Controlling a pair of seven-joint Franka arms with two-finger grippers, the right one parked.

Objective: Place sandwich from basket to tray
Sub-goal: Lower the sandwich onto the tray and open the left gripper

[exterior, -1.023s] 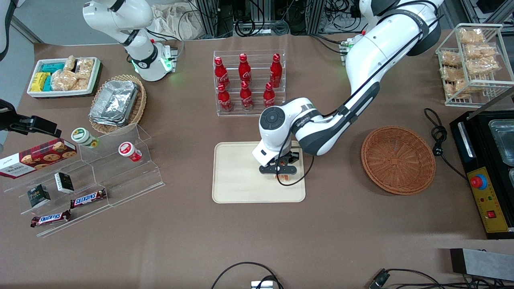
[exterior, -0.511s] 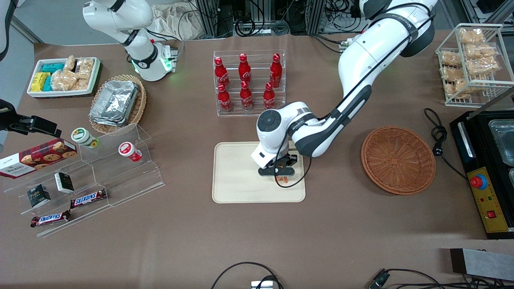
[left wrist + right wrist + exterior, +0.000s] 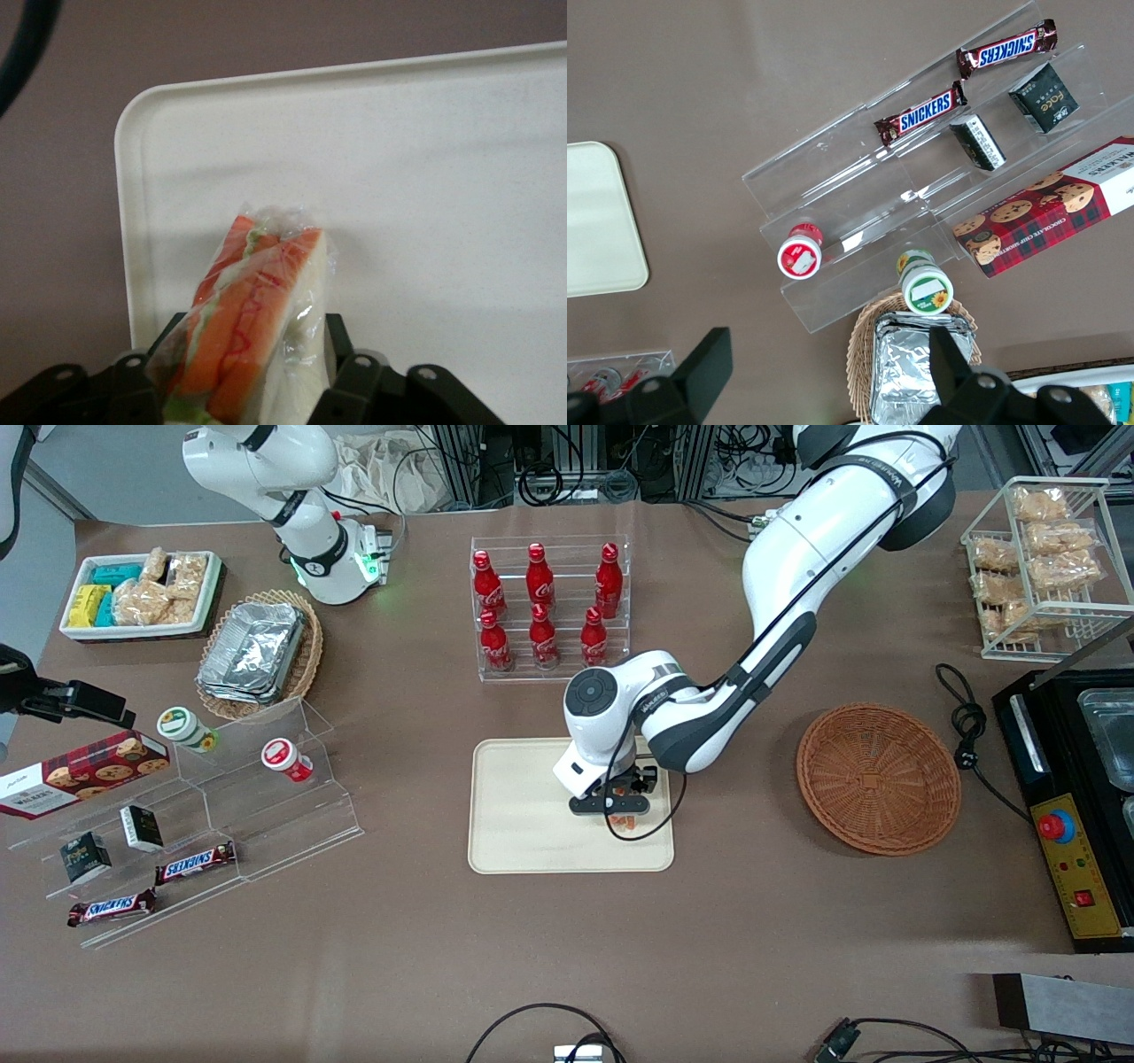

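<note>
The wrapped sandwich (image 3: pixel 625 821), a white wedge with orange and green filling, sits between the fingers of my left gripper (image 3: pixel 617 802) low over the cream tray (image 3: pixel 523 815), at the tray's end toward the working arm. In the left wrist view the sandwich (image 3: pixel 257 292) points out from the gripper (image 3: pixel 254 335), whose black fingers (image 3: pixel 337 341) press its wrap on both sides above the tray floor (image 3: pixel 443 177) near a rounded corner. The reddish-brown wicker basket (image 3: pixel 877 778) stands empty beside the tray, toward the working arm's end. The tray's corner also shows in the right wrist view (image 3: pixel 594 221).
A clear rack of red bottles (image 3: pixel 545 611) stands farther from the front camera than the tray. A black machine (image 3: pixel 1076 797) and a wire rack of snacks (image 3: pixel 1041 558) are at the working arm's end. An acrylic step shelf (image 3: pixel 221 815) with snacks lies toward the parked arm's end.
The left arm's wrist has shifted slightly toward the parked arm's end and toward the front camera. The sandwich stays in the gripper over the same part of the tray.
</note>
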